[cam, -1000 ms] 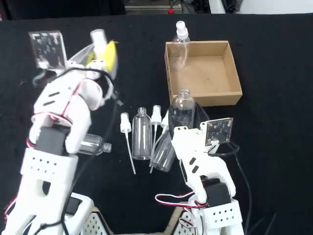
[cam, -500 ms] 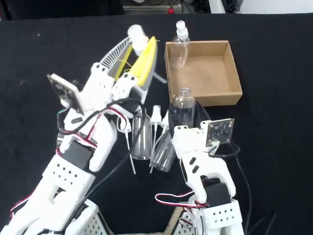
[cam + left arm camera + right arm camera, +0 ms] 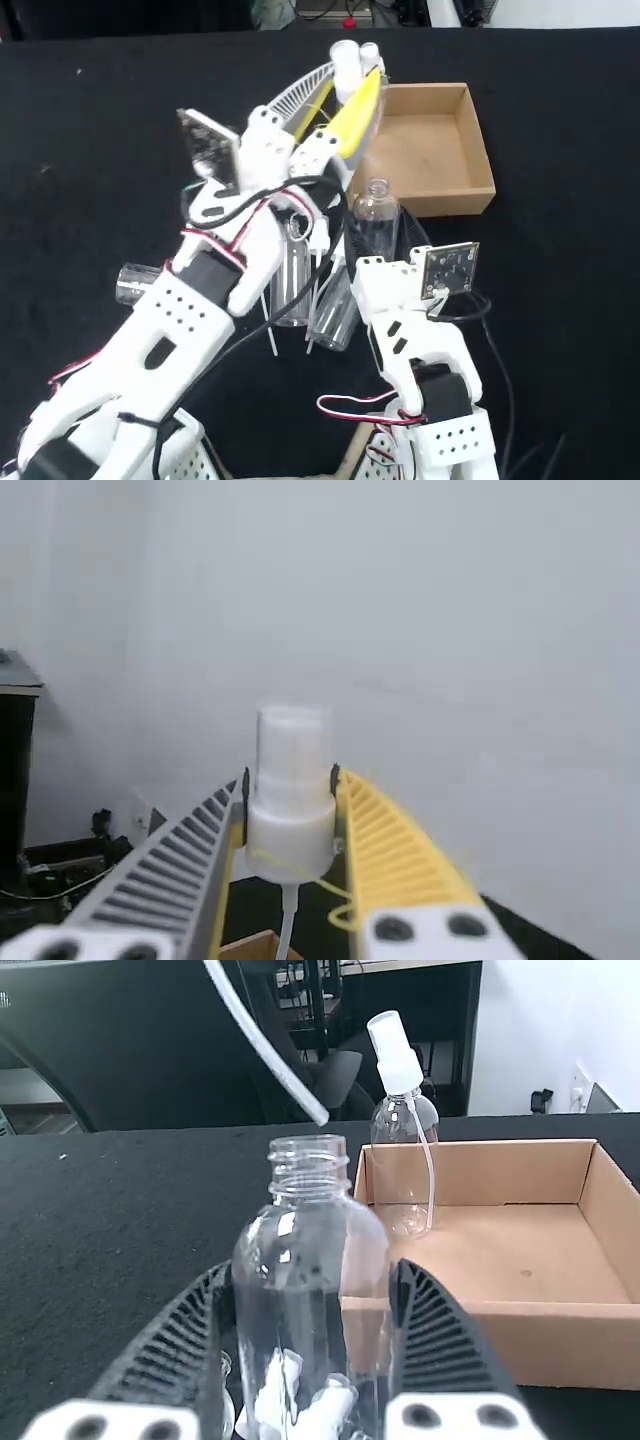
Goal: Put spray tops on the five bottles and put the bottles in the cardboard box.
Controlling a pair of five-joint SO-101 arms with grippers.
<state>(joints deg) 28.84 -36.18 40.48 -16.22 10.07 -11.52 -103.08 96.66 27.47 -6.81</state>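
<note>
Spray top pinched tight in left gripper, high near cardboard box back-left corner. Its dip tube hangs just above open bottle, upright in right gripper clamp, in front of box. Best, prob.: centre tube tip over neck, lower straight. Box holds one capped bottle.

Right gripper clamps uncapped bottle upright; capped bottle stands inside cardboard box.
</note>
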